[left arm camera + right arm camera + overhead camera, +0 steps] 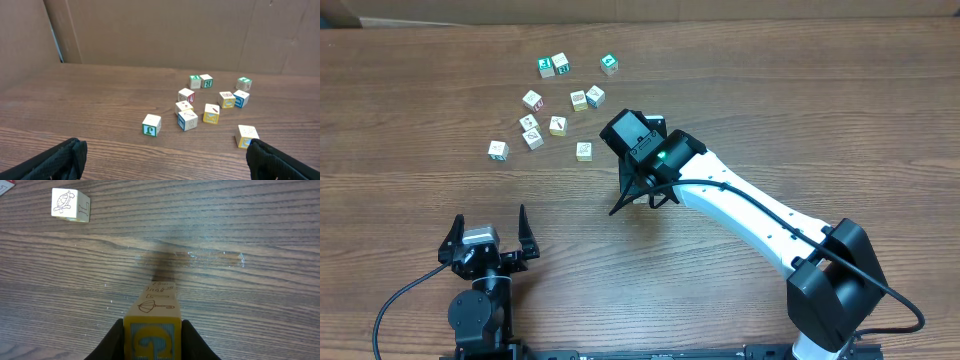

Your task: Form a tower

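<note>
In the right wrist view the tower (159,296) is a narrow stack seen from its upper end. A yellow cube (152,342) with a blue-and-yellow letter face and an umbrella drawing is nearest, and a pale face with writing lies beyond it, down toward the table. My right gripper (152,330) is shut on that yellow cube, one finger pressed on each side. In the overhead view the right gripper (642,198) points down at mid-table and hides the stack. My left gripper (490,225) (165,165) rests open near the front left edge, holding nothing.
Several loose cubes (560,100) with green, red, yellow and plain faces lie scattered at the back left of the wooden table (800,110); they also show in the left wrist view (210,102). One pale cube with a turtle drawing (71,204) lies beyond the stack. A cardboard wall (160,30) backs the table.
</note>
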